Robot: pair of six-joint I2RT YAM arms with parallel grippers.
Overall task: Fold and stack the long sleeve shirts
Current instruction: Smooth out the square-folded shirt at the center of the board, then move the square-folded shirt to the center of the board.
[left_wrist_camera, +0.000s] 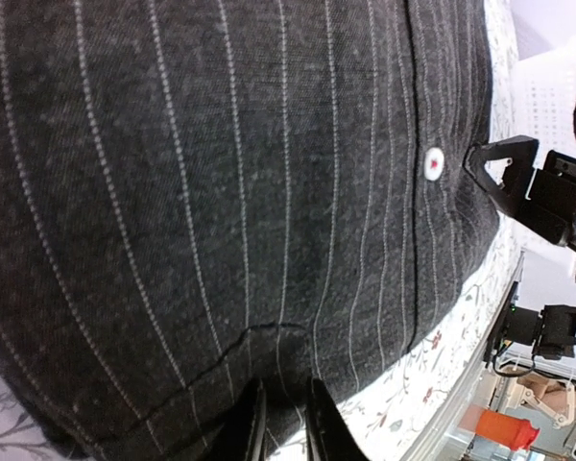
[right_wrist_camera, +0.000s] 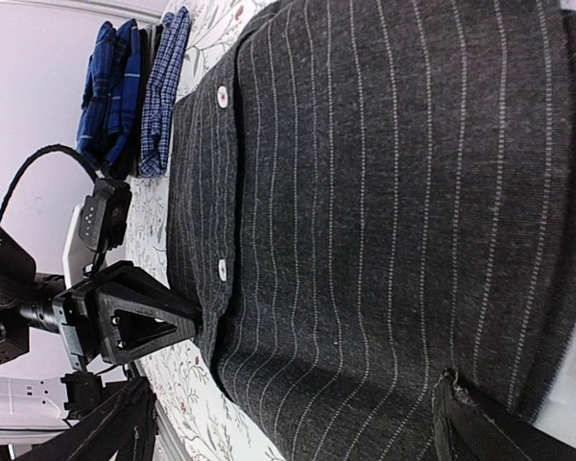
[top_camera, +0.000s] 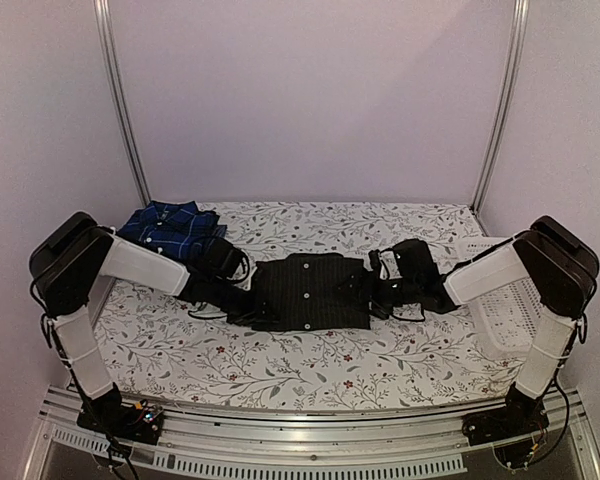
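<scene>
Centre frame, a black pinstriped shirt [top_camera: 305,290] lies on the floral surface [top_camera: 280,365]; left tool [left_wrist_camera: 286,423] slightly open at its edge, right tool [top_camera: 378,282] spread apart.

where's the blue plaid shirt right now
In the top external view, the blue plaid shirt sits folded at the far left corner of the table, behind and left of the black pinstriped shirt.
</scene>
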